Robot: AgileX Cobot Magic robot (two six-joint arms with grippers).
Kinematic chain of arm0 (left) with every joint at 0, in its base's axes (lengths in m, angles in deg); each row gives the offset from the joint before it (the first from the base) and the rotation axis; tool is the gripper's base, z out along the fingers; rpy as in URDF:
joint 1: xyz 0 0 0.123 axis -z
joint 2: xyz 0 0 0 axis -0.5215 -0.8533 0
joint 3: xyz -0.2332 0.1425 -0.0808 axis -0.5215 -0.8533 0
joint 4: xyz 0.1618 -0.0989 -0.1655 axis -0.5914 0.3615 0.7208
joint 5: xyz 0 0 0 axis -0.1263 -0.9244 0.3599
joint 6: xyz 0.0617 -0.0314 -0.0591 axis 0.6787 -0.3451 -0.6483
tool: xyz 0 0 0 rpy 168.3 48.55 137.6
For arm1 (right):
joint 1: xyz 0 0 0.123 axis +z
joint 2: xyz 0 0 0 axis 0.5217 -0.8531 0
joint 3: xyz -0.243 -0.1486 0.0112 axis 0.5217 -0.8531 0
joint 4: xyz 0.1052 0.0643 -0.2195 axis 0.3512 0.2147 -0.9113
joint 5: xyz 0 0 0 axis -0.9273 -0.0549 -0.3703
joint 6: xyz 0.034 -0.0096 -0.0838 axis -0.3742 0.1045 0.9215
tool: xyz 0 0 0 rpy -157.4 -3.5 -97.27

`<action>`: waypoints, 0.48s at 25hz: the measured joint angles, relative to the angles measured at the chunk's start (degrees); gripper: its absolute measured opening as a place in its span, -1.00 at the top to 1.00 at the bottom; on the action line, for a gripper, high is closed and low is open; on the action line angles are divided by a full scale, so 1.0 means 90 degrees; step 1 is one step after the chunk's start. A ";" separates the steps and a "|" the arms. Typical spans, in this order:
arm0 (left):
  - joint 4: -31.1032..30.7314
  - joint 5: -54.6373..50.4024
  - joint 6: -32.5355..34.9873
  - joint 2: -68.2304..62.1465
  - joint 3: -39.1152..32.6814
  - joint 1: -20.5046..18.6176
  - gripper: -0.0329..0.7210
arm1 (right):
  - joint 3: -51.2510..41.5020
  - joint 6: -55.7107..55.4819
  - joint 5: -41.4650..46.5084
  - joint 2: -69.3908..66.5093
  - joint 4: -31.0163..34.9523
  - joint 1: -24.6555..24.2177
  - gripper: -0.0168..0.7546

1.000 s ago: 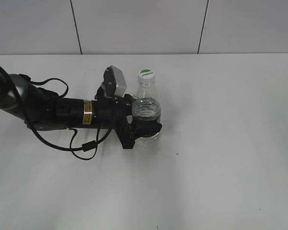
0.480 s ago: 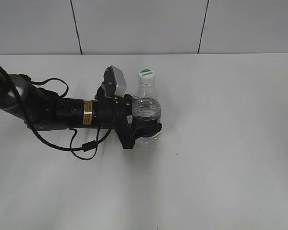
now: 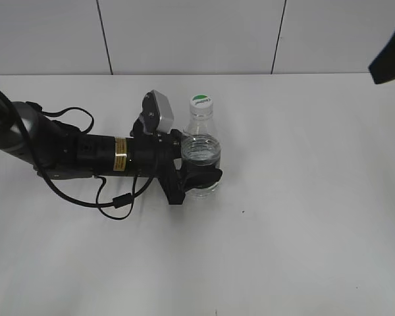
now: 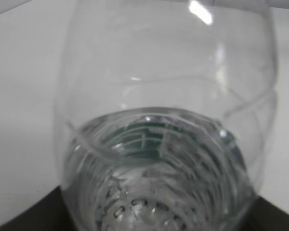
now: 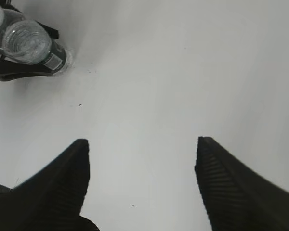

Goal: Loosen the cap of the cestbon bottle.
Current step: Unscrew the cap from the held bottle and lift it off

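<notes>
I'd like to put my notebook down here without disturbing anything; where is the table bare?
The table is bare to the right of the bottle and along the whole front edge. The left middle is crowded: the left pincer grips the bottle, arm and cable trailing behind. The right pincer hangs open over bare table, far right.

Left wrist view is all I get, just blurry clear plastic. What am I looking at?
Observer: A cestbon bottle standing upright on the white table, gripped low on its body by the left gripper.
Operator: Is its lid on?
Observer: Yes, the white cap with a green mark sits on the neck.
Operator: Is another arm helping?
Observer: The right gripper hangs open over bare table, apart from the bottle; only a dark tip shows at the exterior view's top right corner.
</notes>
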 joint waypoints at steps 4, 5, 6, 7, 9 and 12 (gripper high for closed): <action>0.0000 0.0000 0.0000 0.0000 0.0000 0.0000 -0.17 | 0.0632 -0.0006 0.0276 -0.0676 -0.0007 0.0567 -0.39; 0.0000 0.0000 0.0000 0.0000 0.0000 0.0000 -0.17 | 0.0822 -0.0028 0.0367 -0.0843 -0.0007 0.0704 -0.39; 0.0000 0.0000 0.0000 0.0000 0.0000 0.0000 -0.17 | 0.1012 -0.0056 0.0471 -0.1043 -0.0013 0.0819 -0.39; 0.0000 0.0000 0.0000 0.0000 0.0000 0.0000 -0.17 | 0.1206 -0.0085 0.0579 -0.1245 -0.0045 0.0966 -0.39; 0.0000 0.0000 0.0000 0.0000 0.0000 0.0000 -0.17 | 0.1598 -0.0124 0.0795 -0.1614 -0.0179 0.1269 -0.39; 0.0000 0.0000 0.0000 0.0000 0.0000 0.0000 -0.17 | 0.2283 -0.0244 0.1028 -0.2171 -0.0481 0.1665 -0.39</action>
